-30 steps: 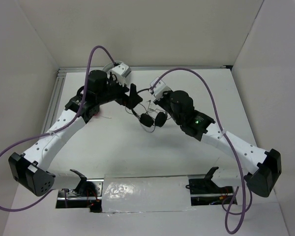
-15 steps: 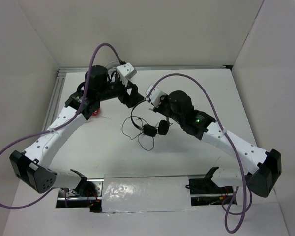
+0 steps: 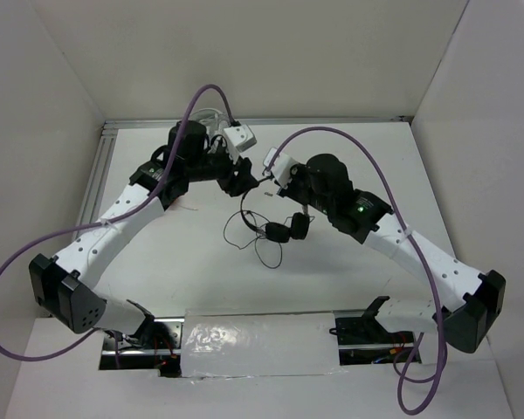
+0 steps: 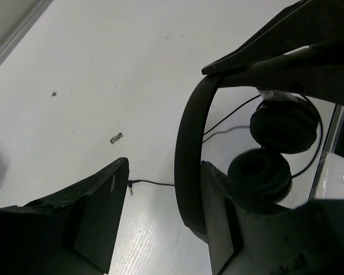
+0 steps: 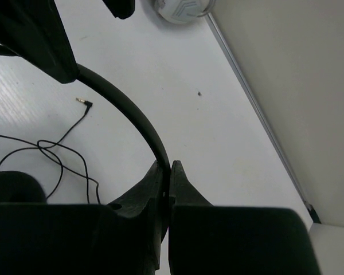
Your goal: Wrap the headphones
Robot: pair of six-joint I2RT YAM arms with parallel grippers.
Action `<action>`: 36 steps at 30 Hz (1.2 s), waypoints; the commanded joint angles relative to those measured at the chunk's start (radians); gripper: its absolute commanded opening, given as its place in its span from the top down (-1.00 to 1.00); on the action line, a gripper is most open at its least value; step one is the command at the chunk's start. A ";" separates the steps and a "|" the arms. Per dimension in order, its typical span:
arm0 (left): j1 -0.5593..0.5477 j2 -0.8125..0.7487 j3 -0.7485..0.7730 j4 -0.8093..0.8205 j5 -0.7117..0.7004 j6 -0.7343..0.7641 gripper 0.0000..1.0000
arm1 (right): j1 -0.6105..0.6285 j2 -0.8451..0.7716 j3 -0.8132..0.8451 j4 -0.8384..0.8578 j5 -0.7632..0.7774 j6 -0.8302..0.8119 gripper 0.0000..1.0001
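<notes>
The headphones [image 3: 286,230] are small and black, hanging above the table mid-scene with both ear pads low and the thin cable [image 3: 266,253] trailing onto the surface. My right gripper [image 5: 168,167] is shut on the headband [image 5: 126,109], also seen from above as the right gripper [image 3: 264,182]. My left gripper [image 4: 163,169] is open around the same headband [image 4: 186,149]: the band rests against the right finger [image 4: 223,217], with a gap to the left finger [image 4: 97,212]. Both ear pads [image 4: 284,123] hang beyond. The cable's plug [image 4: 130,183] lies on the table.
A white round object [image 5: 180,8] sits at the back near the rear wall, mostly hidden behind the left arm in the top view. A metal rail [image 3: 96,188] runs along the table's left edge and back. White walls close in on three sides.
The left gripper has swung right and narrowed around the headband. The right gripper kept its grip, and the headphones shifted slightly right and toward the front.
</notes>
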 commanded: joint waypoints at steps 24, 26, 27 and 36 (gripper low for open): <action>-0.079 0.101 0.080 -0.037 -0.231 -0.046 0.25 | 0.059 0.117 0.165 -0.034 0.089 -0.069 1.00; -0.082 0.105 0.084 -0.041 -0.243 -0.051 0.63 | 0.062 0.122 0.168 -0.026 0.108 -0.066 1.00; -0.085 0.110 0.087 -0.040 -0.260 -0.055 0.78 | 0.061 0.125 0.169 -0.029 0.106 -0.067 1.00; -0.126 0.119 0.082 -0.002 -0.401 -0.100 1.00 | 0.069 0.155 0.192 -0.011 0.120 -0.034 0.64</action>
